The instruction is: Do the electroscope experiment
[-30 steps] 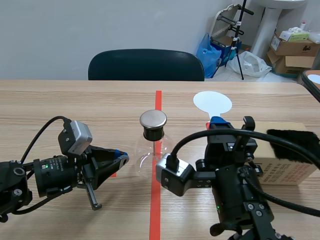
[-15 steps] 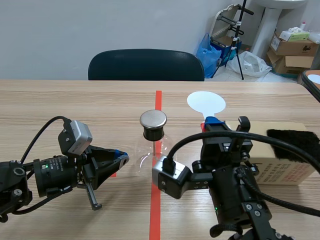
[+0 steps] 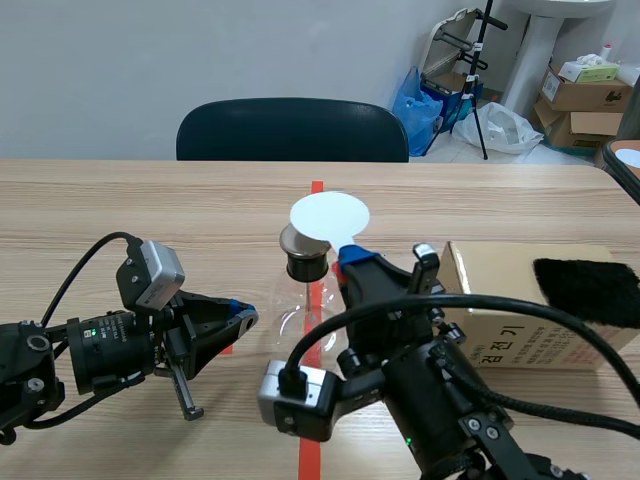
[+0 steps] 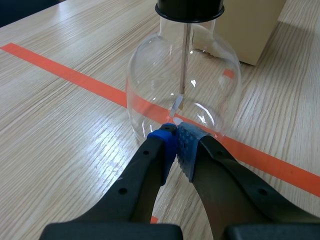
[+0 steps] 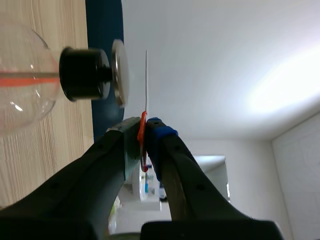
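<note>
Electroscope: clear glass flask with a black stopper and metal cap, standing upright on the wooden table over the orange-red tape line, directly ahead of the left jaws.

Left gripper: lying low at table level, jaws clenched on nothing, blue pads meeting just at the foot of the glass; contact cannot be told.

Right gripper: jaws grasping the red handle of a white disc.

White disc: projecting ahead of the right jaws, hovering flat just above the metal cap, a slim gap showing between them.

Cardboard box: sitting beside the right arm, bearing a black fur cloth.
</note>
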Tool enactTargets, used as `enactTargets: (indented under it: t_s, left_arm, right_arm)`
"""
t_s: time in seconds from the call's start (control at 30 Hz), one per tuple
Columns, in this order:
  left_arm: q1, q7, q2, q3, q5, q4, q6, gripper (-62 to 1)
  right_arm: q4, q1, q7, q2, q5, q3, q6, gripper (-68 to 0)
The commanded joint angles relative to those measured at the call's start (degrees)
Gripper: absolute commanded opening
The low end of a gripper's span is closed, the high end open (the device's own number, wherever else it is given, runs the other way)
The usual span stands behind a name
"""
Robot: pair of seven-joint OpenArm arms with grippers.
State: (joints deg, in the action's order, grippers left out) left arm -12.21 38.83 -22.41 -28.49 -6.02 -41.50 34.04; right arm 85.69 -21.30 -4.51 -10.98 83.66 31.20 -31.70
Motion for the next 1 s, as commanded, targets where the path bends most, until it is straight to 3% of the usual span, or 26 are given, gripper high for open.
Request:
enactTargets:
  t_s: [0.0,0.17,0.97]
  left_arm:
    - [-0.3,0.6,-0.5,0.1,0.4,-1.2,-0.3,-57.9]
    - [-0.3,0.6,-0.5,0.1,0.4,-1.2,-0.3,-57.9]
    - [-0.3,0.6,-0.5,0.1,0.4,-1.2,-0.3,-57.9]
  right_arm:
    - [0.5,0.7,-1.2,-0.3,0.0,-0.2,-0.8,-66.1]
    - [0.5,0.7,-4.4,-0.3,0.0,-0.2,-0.8,-66.1]
    - [0.5,0.7,-4.7,-0.3,0.0,-0.2,-0.8,-66.1]
